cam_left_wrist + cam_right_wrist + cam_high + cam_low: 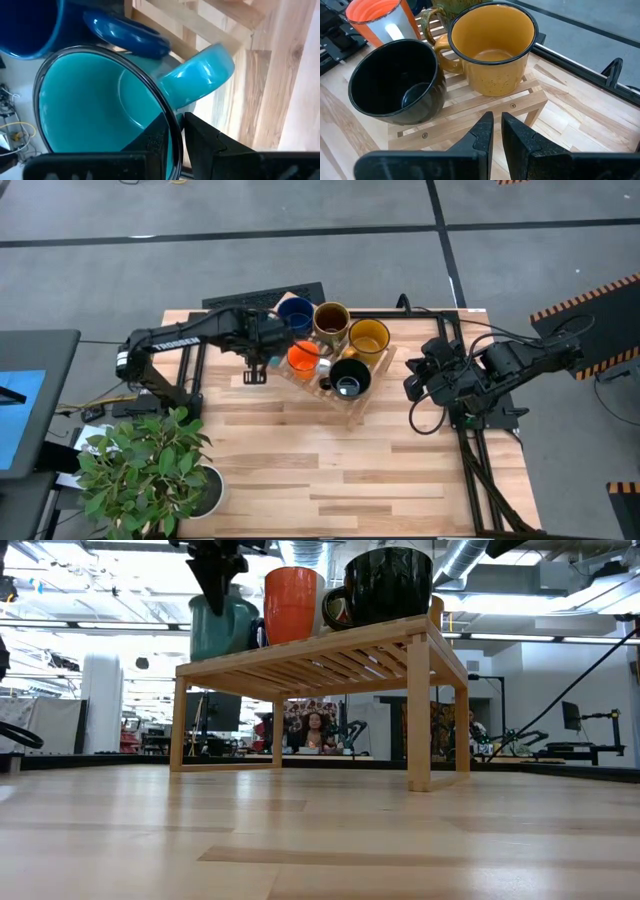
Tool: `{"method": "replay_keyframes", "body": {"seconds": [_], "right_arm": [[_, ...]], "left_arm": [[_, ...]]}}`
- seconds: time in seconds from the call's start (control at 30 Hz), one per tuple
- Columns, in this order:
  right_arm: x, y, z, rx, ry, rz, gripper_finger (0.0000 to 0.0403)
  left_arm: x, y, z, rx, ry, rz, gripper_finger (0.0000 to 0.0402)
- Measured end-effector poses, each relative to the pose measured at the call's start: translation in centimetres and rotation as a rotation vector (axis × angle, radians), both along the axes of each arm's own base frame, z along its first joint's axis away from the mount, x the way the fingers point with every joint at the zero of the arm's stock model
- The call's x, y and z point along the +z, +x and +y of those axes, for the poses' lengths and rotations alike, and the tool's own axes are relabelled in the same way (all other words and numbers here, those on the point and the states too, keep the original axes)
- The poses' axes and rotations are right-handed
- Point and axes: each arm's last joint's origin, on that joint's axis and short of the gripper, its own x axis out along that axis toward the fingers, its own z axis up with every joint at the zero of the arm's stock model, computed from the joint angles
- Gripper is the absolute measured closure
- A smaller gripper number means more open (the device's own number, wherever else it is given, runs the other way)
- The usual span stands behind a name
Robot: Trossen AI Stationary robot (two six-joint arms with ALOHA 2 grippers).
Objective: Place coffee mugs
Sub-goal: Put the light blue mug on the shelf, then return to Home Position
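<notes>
Left gripper (172, 142) is pinched on the rim of the teal mug (100, 100), at the left end of the wooden rack (362, 406) beside the dark blue mug (295, 311). Orange mug (302, 358), black mug (395, 82), yellow mug (492, 47) and brown-olive mug (331, 320) sit on the rack. Right gripper (497, 131) waits just off the rack's right end, fingers almost together, holding nothing.

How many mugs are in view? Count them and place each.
6, on the rack: dark blue mug far left, brown-olive mug beside it, yellow mug far right, orange mug middle, black mug nearest front, teal mug at the left edge, clamped by the left gripper.
</notes>
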Motion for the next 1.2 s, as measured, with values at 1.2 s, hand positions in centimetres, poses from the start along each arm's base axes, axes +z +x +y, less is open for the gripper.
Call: {"method": "replay_keyframes", "body": {"seconds": [1.2], "right_arm": [[0.0, 0.0, 0.0, 0.003, 0.005, 0.0, 0.034]], "left_arm": [[6.5, -2.4, 0.1, 0.166, -0.045, -0.254, 0.023]]}}
